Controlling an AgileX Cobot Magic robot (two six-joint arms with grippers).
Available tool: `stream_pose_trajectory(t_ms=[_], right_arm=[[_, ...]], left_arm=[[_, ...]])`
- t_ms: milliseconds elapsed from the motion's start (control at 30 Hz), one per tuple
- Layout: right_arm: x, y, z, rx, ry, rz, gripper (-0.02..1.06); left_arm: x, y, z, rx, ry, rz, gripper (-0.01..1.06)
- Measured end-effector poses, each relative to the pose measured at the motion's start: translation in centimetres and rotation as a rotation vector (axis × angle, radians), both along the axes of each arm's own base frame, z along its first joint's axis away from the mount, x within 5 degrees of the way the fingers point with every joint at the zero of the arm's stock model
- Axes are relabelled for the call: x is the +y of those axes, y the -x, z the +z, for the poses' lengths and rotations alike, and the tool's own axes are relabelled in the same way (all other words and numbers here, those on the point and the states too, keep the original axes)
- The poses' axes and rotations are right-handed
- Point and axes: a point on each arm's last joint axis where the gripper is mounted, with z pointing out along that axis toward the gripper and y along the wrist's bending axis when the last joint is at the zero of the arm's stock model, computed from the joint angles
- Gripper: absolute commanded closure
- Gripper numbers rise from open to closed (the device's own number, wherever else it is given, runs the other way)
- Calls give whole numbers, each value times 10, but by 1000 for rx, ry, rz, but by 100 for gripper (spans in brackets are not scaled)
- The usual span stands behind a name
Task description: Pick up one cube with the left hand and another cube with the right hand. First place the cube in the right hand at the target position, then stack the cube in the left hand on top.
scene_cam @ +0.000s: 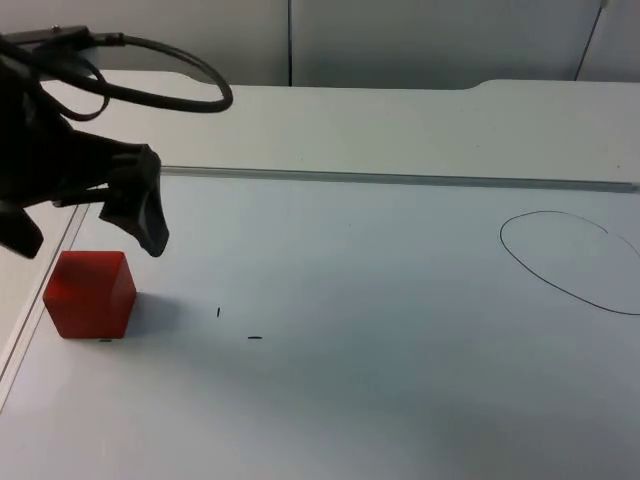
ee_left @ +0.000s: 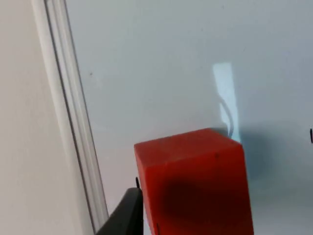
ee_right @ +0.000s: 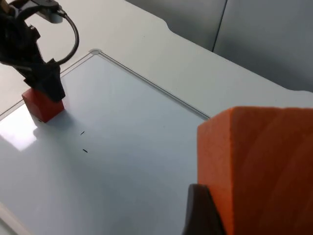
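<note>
Left tool (scene_cam: 85, 235) hangs just above & behind a red, matte, hard-edged cube (scene_cam: 90, 293) near the left edge of the white bench (scene_cam: 380, 330). In top view one black finger (scene_cam: 138, 205) points down beside the cube's upper right corner, another dark finger (scene_cam: 18, 232) sits off to the cube's far left; fingers spread wider than the cube, so tool is released, grasping nothing. Can't tell if a finger tip touches the cube's top edge. Left wrist view: red cube (ee_left: 195, 183) sits flat on the bench w/ one black fingertip (ee_left: 124, 215) just beside its side face, close but contact unclear. A pale raised strip (ee_left: 73, 122) runs along the bench edge next to the cube.

Right tool (ee_right: 230, 210): right wrist view has an orange, matte cube (ee_right: 259, 171) up close against a black finger (ee_right: 200, 210), lifted well clear of the bench, so tool is clenched on it. Same view shows the red cube (ee_right: 43, 105) far off on the bench w/ left tool (ee_right: 46, 81) over it.

Bench also carries a thin black hand-drawn oval outline (scene_cam: 565, 262) at the right side, well apart from the red cube, & two short black tick marks (scene_cam: 237, 325) between them, nearer the red cube. Grey partition wall (scene_cam: 400, 40) behind the bench.
</note>
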Motion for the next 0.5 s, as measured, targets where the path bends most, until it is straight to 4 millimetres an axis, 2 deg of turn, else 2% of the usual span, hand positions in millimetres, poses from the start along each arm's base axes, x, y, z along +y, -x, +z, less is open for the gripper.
stream_pose_trajectory(t_ms=[267, 500], right_arm=[[0, 0, 0, -5, -3, 1, 105], [0, 0, 0, -5, -2, 2, 105]], left_arm=[[3, -6, -22, 24, -88, 35, 1], [4, -8, -24, 13, -94, 49, 1]])
